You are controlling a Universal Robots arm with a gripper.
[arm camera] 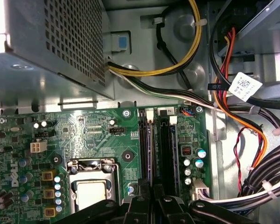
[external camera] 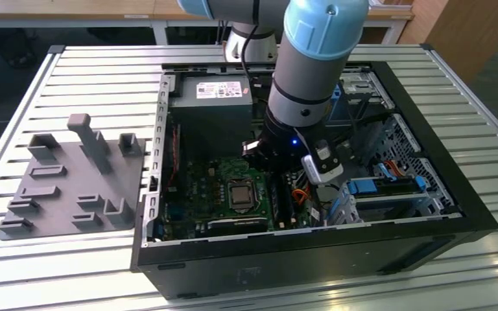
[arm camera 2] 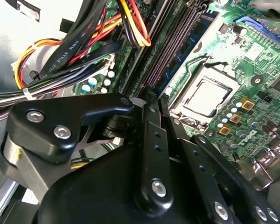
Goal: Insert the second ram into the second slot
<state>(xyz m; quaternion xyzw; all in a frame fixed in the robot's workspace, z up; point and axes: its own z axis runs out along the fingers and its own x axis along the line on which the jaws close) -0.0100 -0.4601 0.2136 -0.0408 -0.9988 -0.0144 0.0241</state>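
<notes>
Second ram [arm camera: 151, 215] shows as a thin dark blue strip, seen edge-on, pinched between the two black fingers [arm camera: 139, 207] of the end effector [arm camera 2: 149, 99]. The fingers are drawn narrow around it, with only that sliver between them. The fingertips sit right over the memory slots [arm camera: 167, 149] on the green motherboard [arm camera: 98, 135], just beside the processor socket [arm camera: 91, 186]. Whether the stick touches a slot I cannot tell. In the exterior view the arm [external camera: 318, 58] reaches down into the open computer case [external camera: 456, 194], which lies on the slatted worktop [external camera: 85, 71]. A grey fixture plate [external camera: 67, 188] lies beside the case, toward the exterior view's left. Coloured cables [arm camera 2: 74, 42] run close by the end effector.
</notes>
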